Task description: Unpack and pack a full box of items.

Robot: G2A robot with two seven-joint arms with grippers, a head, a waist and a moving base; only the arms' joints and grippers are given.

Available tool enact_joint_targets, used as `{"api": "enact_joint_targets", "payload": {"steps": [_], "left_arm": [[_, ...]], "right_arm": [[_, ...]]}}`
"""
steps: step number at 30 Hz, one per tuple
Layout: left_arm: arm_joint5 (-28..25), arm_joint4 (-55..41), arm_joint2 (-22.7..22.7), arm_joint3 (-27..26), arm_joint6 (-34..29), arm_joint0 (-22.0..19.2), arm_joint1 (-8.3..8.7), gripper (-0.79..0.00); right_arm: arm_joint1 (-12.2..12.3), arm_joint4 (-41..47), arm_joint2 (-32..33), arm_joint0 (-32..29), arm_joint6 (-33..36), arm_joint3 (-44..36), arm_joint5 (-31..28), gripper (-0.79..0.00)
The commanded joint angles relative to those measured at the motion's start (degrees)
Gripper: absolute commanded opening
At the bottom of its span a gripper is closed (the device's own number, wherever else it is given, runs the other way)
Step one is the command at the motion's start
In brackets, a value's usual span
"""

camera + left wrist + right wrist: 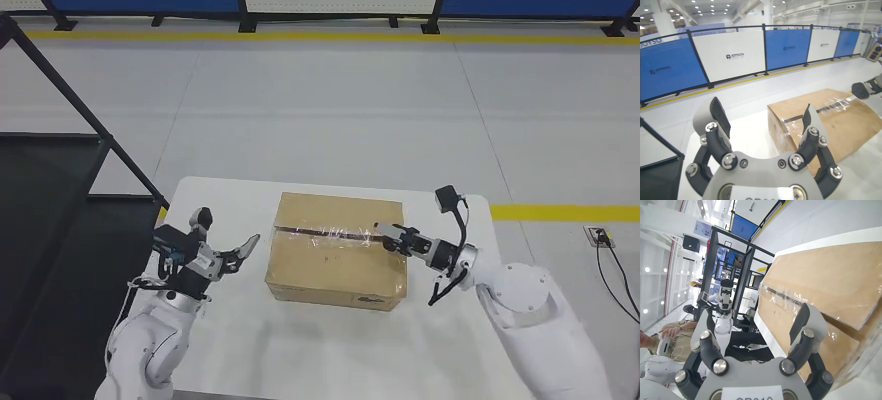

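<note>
From the top, a brown cardboard box (337, 250), rectangular and flat-topped, sits mid-way on the smooth white desk (300, 340). Clear, crinkled, glossy tape (330, 233) runs along its closed top seam from 9 to 3 o'clock. The left pincer (230, 228) hangs at the box's 9 o'clock, released and clear of the cardboard. The right pincer (388, 237) is at the 3 o'clock end, over the taped seam. A black metal frame (80, 130) stands off the desk's 10 o'clock.

In the left wrist view, grey metal fingers with ribbed black rubber pads (720, 115) are spread wide. The tape folds down the box's near end. Behind runs a fence (730, 56) of blue and white panels.

The right wrist view shows that pincer released too. One dark-padded finger (806, 323) is at the box's taped top edge, but I cannot tell whether it touches.
</note>
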Motion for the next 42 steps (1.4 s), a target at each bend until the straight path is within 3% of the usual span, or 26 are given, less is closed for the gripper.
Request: {"api": "enact_joint_targets", "payload": {"steps": [1,5,12,18,31,42], "left_arm": [[-2.02,-2.88,-0.23,-0.22,-1.94,-0.72,0.16,0.000],[-0.73,-6.01,-1.40,-1.16,-2.54,-0.73,0.30,0.000],[-0.50,-5.97,-1.40,-1.18,-2.50,-0.64,0.30,0.000],[2.15,-4.25,-0.24,-1.63,-1.44,0.63,0.47,0.000],[4.15,-5.58,-0.12,-1.39,0.16,0.71,1.01,0.000],[4.49,-6.61,-1.10,-1.32,0.32,0.69,1.63,0.000]], "right_arm": [[0.04,-0.15,0.29,-0.71,-0.94,-0.57,0.08,0.000],[0.02,1.45,2.55,-3.00,-7.71,-2.05,2.77,0.000],[0.01,1.36,2.41,-3.15,-7.64,-2.28,2.60,0.000],[0.49,-3.61,-0.37,-3.71,2.29,-5.83,-0.58,0.000],[-0.90,-3.56,-7.07,-0.83,-0.26,-3.13,5.20,0.000],[-1.78,-4.73,-9.10,0.83,-5.00,-1.32,6.05,0.000]]}}
